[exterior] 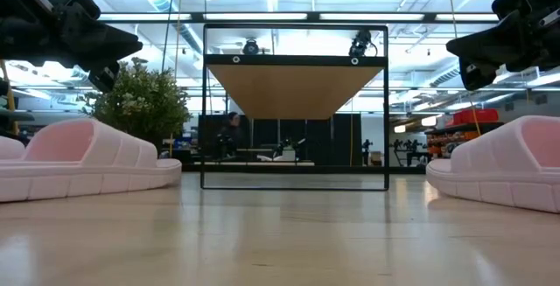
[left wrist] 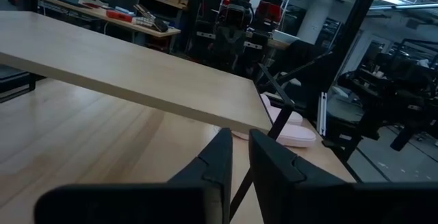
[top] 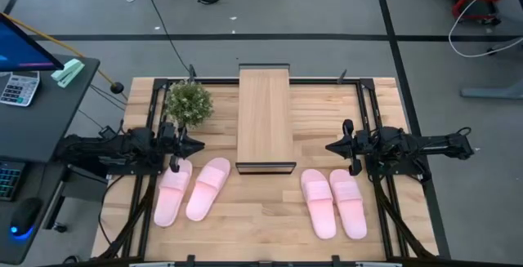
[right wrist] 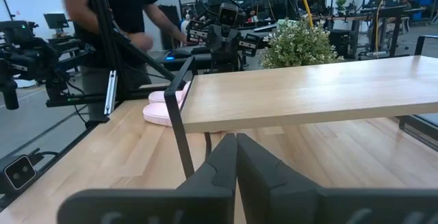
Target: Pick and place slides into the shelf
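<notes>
Wooden tabletop (top: 261,218) fills our view, and we can read no brand or label on anything. Nearest us lie two pairs of pink slides, one left (top: 192,189) and one right (top: 333,202), long axes running near to far, apart from the shelf (top: 265,116). This shelf stands mid-table between them, its long axis also near to far. We see the left gripper (top: 194,144) slightly parted, empty, and the right gripper (top: 331,146) pressed together, empty. A potted plant (top: 188,101) sits farther back.
</notes>
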Available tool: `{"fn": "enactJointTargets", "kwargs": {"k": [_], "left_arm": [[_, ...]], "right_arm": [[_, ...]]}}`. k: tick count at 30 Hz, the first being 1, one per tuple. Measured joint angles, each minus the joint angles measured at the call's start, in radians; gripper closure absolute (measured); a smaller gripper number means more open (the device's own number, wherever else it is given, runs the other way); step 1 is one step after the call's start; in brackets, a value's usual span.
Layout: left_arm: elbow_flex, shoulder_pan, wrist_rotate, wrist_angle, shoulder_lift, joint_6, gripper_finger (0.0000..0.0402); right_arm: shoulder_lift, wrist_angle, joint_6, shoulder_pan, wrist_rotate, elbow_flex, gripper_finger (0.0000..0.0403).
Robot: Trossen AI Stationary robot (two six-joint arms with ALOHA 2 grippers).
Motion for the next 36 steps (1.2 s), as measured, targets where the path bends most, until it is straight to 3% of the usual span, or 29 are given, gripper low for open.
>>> {"fn": "enactJointTargets", "kwargs": {"k": [36], "left_arm": [[0.000, 0.000, 0.000, 0.000, 0.000, 0.000, 0.0338]], "right_arm": [[0.000, 0.000, 0.000, 0.000, 0.000, 0.000, 0.0386]]}}
